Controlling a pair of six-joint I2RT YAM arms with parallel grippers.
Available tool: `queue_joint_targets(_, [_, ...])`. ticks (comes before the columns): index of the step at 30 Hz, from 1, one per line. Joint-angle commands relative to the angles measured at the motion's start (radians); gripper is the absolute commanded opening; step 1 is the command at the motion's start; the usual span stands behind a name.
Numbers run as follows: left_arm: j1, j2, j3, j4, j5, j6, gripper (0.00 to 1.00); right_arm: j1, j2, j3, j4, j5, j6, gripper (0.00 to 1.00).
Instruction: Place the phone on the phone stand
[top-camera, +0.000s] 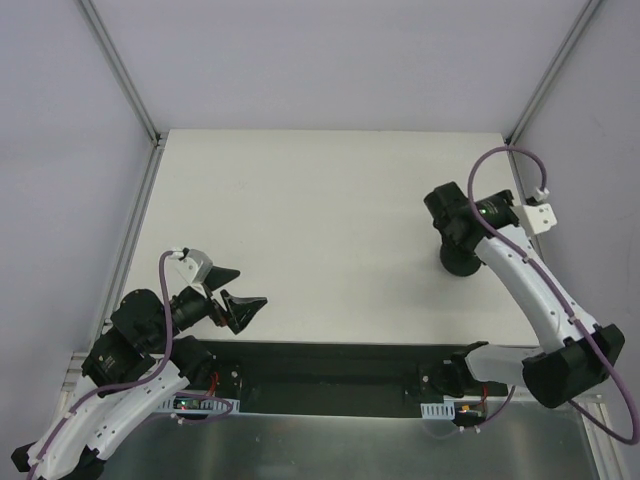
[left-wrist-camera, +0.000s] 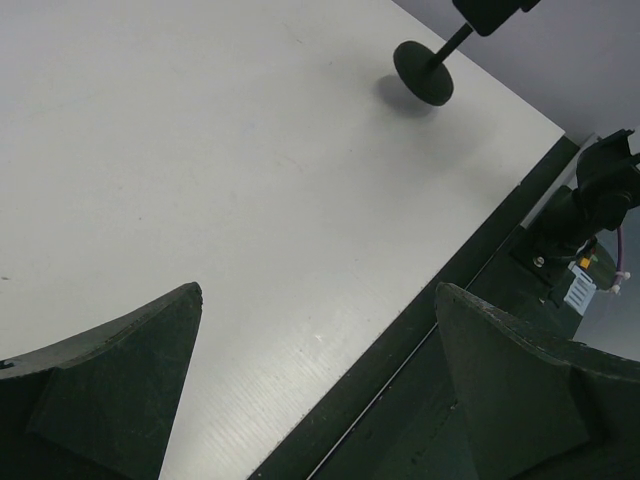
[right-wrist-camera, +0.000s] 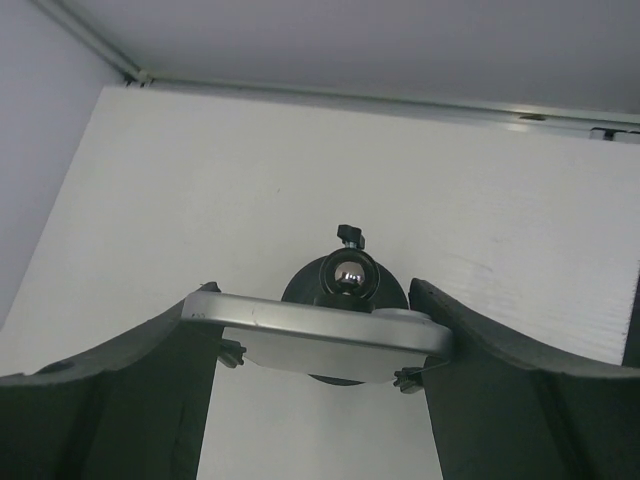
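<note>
In the right wrist view the phone (right-wrist-camera: 310, 328) shows its silver edge and pale face, lying between my right gripper's fingers. My right gripper (right-wrist-camera: 310, 292) is shut on the phone, one finger against each long side. Directly beneath it is the phone stand (right-wrist-camera: 347, 272), with its shiny ball joint, round black base and two small clamp tabs poking out under the phone. From above, the right gripper (top-camera: 455, 215) hangs over the stand's base (top-camera: 460, 262). My left gripper (top-camera: 235, 300) is open and holds nothing near the table's front left; its jaws (left-wrist-camera: 318, 290) stand wide apart.
The white table (top-camera: 320, 230) is bounded by a metal frame rail (top-camera: 125, 75) at the back left. A black strip (top-camera: 330, 365) runs along the near edge between the arm bases. From the left wrist, the stand base (left-wrist-camera: 423, 72) is far across the table.
</note>
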Motion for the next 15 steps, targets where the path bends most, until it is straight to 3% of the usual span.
queue_joint_targets(1, [0.003,0.020,0.000,0.039,0.011,0.014,0.99,-0.122,-0.122,-0.060,-0.322,0.155,-0.013,0.01])
queue_joint_targets(8, [0.003,0.031,0.000,0.040,0.016,0.012,0.99,-0.261,-0.214,-0.130,-0.313,0.192,-0.117,0.01])
queue_joint_targets(10, [0.001,0.030,0.000,0.040,0.014,0.012,0.99,-0.280,-0.257,-0.166,-0.273,0.204,-0.215,0.01])
queue_joint_targets(12, [0.001,0.033,0.000,0.040,0.014,0.012,0.99,-0.311,-0.320,-0.204,-0.105,0.199,-0.348,0.01])
queue_joint_targets(13, [0.003,0.031,0.000,0.040,0.016,0.014,0.99,-0.324,-0.352,-0.239,0.002,0.186,-0.595,0.01])
queue_joint_targets(14, [0.003,0.036,0.000,0.040,0.020,0.012,0.99,-0.363,-0.386,-0.306,0.213,0.161,-0.689,0.01])
queue_joint_targets(15, [0.003,0.036,0.000,0.040,0.023,0.012,0.99,-0.389,-0.461,-0.343,0.289,0.100,-0.768,0.01])
